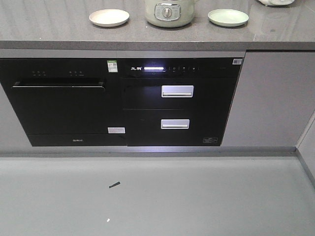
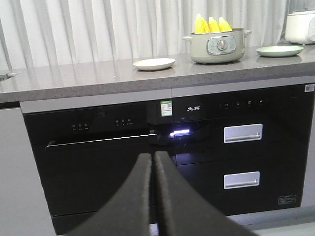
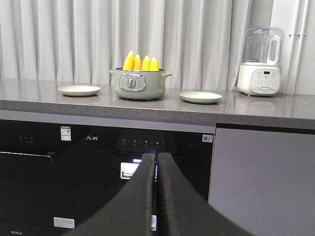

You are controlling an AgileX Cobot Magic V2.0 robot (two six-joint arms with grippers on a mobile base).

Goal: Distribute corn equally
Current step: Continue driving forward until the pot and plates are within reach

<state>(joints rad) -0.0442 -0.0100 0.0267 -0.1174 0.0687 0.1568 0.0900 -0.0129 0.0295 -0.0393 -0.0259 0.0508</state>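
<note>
Left pincer (image 2: 153,157), right pincer (image 3: 157,157) closed; corn (image 3: 141,63) upright — tips up.

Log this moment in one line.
corn: four upright in pot | cream plate, green plate: bare | left hand: shut, empty | right hand: shut, empty

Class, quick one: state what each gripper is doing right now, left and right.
Left gripper: closed, fingers pressed together, holding nothing.
Right gripper: closed, fingers pressed together, holding nothing.

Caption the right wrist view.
Corn cobs in a pot between a cream plate and a green plate; right gripper shut.
</note>
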